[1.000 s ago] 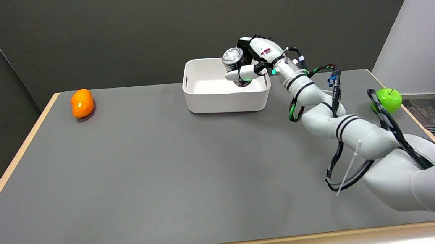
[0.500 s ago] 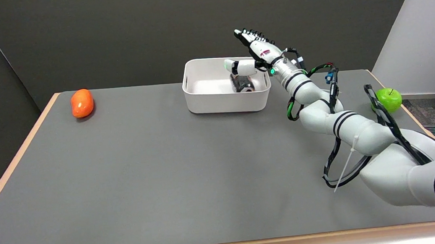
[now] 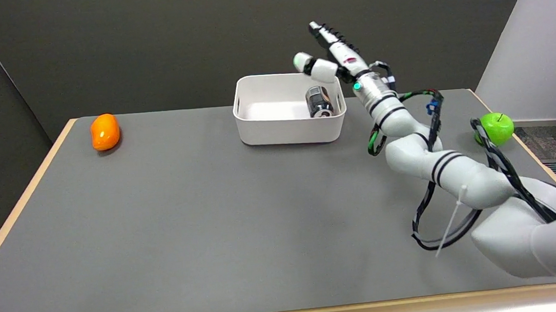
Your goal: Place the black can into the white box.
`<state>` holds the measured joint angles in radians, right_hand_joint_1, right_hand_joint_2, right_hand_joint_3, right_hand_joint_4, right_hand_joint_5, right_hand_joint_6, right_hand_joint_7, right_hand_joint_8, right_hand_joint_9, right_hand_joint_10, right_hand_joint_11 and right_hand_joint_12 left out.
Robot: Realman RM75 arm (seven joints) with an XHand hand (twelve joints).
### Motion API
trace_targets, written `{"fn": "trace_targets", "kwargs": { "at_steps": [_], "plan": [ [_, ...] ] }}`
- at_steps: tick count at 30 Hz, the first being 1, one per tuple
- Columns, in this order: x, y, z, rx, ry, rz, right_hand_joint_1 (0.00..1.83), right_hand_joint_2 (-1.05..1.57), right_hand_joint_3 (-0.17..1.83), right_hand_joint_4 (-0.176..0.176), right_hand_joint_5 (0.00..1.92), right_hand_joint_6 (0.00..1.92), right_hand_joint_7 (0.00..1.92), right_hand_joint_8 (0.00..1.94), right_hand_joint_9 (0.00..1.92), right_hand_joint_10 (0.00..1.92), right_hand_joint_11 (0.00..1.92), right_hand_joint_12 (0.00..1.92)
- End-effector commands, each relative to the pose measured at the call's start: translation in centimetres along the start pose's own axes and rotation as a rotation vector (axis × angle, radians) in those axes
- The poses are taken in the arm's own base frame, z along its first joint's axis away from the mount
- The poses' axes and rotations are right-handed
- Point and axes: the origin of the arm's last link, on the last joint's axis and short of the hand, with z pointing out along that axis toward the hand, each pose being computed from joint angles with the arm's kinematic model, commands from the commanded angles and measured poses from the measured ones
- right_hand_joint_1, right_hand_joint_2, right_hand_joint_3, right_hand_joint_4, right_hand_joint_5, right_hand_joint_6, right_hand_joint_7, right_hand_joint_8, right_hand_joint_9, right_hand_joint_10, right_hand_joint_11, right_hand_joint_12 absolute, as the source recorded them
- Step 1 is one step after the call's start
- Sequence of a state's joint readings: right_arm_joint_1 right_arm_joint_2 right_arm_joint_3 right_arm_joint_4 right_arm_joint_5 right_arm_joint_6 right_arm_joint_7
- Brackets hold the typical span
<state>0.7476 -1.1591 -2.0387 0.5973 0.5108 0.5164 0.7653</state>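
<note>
Head view, black can (image 3: 319, 101) lying in white box (image 3: 289, 127), label unreadable, right hand (image 3: 332, 59) spread, empty

Can (image 3: 319, 102) in box (image 3: 276, 127), right side

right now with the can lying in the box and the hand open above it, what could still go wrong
The black can lies on its side in the white box, so it may roll if the box is bumped. The right hand hangs just above the box's far right corner; a low pull-back might catch the rim. The arm's loose cables could drag across the table.
</note>
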Motion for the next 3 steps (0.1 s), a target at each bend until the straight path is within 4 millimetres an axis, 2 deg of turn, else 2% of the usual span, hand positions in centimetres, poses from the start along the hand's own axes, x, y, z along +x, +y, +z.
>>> {"fn": "trace_targets", "kwargs": {
  "at_steps": [1, 2, 3],
  "plan": [
    [4.8, 9.7, -13.7, 0.031, 0.617, 1.053, 0.15, 0.71, 0.89, -0.043, 0.0, 0.09, 0.0, 0.0, 0.0, 0.0, 0.0, 0.08],
    [4.9, 10.4, -14.7, 0.057, 0.639, 1.118, 0.14, 0.77, 0.83, -0.056, 0.0, 0.09, 0.0, 0.0, 0.0, 0.0, 0.0, 0.09],
    [5.0, 10.8, -15.3, 0.065, 0.649, 1.127, 0.16, 0.78, 0.9, -0.069, 0.0, 0.11, 0.0, 0.0, 0.0, 0.0, 0.0, 0.07]
  ]
}}
